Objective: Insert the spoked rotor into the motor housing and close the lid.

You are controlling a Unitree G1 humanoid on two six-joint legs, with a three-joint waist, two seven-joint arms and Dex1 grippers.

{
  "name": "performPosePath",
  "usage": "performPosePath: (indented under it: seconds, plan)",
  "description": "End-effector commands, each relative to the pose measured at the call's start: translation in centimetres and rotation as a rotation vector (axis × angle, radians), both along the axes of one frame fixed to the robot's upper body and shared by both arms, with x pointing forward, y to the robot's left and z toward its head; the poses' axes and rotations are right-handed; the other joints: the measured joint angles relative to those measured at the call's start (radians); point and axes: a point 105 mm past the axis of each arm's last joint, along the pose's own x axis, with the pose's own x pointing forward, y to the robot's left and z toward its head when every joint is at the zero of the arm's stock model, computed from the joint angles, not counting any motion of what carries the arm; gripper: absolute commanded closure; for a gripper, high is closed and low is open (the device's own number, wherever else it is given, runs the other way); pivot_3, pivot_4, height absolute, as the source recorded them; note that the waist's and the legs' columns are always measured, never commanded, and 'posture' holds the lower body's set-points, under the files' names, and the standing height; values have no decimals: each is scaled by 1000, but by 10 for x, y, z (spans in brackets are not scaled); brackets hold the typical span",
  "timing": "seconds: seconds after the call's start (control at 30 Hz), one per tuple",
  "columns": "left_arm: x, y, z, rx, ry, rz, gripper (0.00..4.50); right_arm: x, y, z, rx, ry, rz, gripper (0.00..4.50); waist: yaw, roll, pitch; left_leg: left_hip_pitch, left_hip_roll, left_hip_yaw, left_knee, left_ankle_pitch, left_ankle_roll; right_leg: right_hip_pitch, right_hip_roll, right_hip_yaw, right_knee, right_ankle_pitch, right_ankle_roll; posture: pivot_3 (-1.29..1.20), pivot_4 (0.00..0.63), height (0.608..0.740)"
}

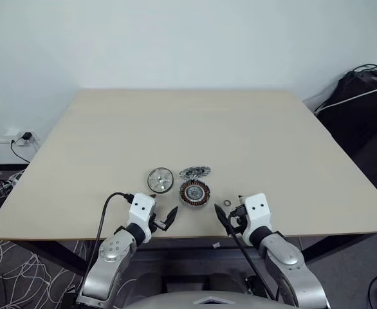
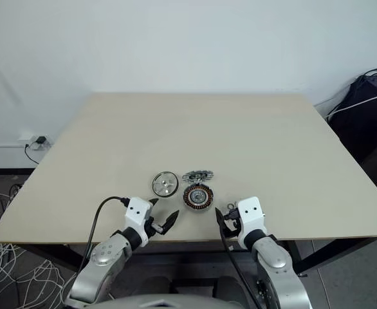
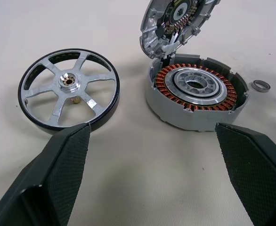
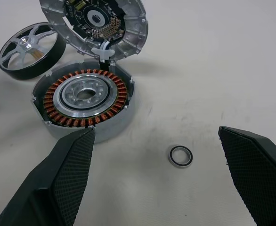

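Both grippers, left and right, hover with jaws released over the tabletop's near edge, flanking the motor housing, its lid hinged up, the spoked rotor lying just left, awaiting insertion.

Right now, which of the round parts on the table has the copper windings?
The motor housing, the middle one with its lid tipped up behind. The spoked rotor and the small ring show none.

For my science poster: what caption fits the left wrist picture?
Open left gripper faces the spoked rotor, motor housing and raised lid.
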Motion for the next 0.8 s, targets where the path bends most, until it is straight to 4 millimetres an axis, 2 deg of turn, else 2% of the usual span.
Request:
performPosePath:
  seconds: [0.03, 0.6, 0.8]
  plan:
    - [4, -4, 13, -3, -54, -12, 24, 5, 1, 11, 3, -55, 1, 0, 0, 0, 0, 0, 0, 0, 0, 0, 0, 0, 0, 0, 0, 0, 0, 0, 0, 740]
    - [1, -4, 8, -1, -42, -14, 24, 6, -2, 0, -4, 38, -44, 0, 0, 1, 1, 0, 0, 0, 0, 0, 0, 0, 0, 0, 0, 0, 0, 0, 0, 740]
    - [2, -5, 6, -3, -40, -14, 24, 15, -7, -8, -23, 55, -101, 0, -1, 1, 1, 0, 0, 0, 0, 0, 0, 0, 0, 0, 0, 0, 0, 0, 0, 740]
